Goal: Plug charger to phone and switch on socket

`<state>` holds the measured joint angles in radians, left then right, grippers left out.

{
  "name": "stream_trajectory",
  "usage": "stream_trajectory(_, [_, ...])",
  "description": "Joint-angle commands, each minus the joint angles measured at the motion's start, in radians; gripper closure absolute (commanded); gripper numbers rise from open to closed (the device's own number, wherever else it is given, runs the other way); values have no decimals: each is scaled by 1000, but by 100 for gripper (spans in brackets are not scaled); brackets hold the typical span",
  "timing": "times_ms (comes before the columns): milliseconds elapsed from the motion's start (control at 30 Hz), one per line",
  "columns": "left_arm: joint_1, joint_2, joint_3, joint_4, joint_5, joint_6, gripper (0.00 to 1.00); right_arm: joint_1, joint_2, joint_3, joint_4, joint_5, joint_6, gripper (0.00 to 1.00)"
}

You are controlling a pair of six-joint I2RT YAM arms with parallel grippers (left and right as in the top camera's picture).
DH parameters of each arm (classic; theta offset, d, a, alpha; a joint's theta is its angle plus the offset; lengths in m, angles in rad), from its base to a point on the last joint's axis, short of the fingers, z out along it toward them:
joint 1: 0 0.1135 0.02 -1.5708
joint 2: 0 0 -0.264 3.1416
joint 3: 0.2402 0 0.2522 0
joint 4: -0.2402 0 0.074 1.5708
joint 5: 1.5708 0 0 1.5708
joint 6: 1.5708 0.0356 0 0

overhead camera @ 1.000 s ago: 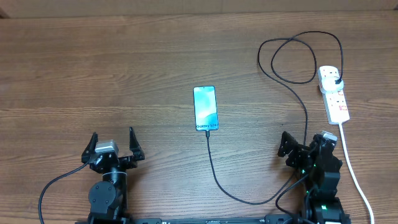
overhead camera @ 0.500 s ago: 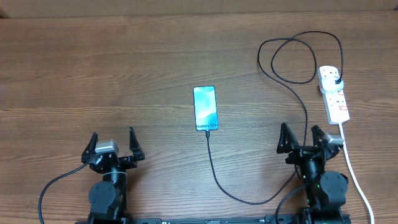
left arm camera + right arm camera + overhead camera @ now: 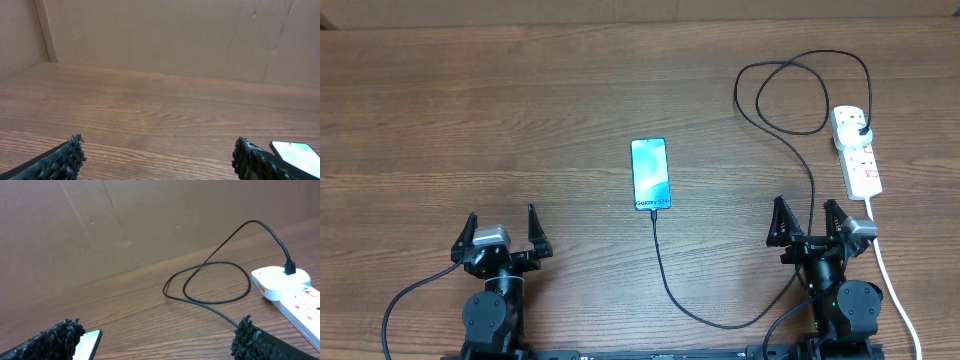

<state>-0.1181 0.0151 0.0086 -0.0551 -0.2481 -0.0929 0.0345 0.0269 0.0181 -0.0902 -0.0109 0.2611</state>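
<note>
Both left arm point(image 3: 490, 300) and right arm point(image 3: 840, 300) hover above the table point(image 3: 520, 100), jaws spread wide, empty.

Cyan phone point(image 3: 651, 174), black charger point(image 3: 658, 250), white socket point(image 3: 857, 152) (red switches point(image 3: 868, 152), tiny), brown wood-grain table point(image 3: 470, 120).

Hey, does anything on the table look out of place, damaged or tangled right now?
Nothing stands out. The phone lies flat, screen lit, and the black cable runs from its near edge in loose loops to the power strip. The left gripper and the right gripper are open and empty.
</note>
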Motion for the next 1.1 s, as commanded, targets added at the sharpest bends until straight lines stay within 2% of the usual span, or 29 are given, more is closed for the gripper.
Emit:
stream_trajectory(0, [0, -11, -4, 2, -14, 29, 0, 6, -10, -10, 6, 9, -8, 0])
stream_trajectory(300, [0, -11, -4, 2, -14, 30, 0, 50, -25, -10, 6, 9, -8, 0])
stream_trajectory(1067, [0, -11, -4, 2, -14, 29, 0, 49, -25, -10, 6, 9, -8, 0])
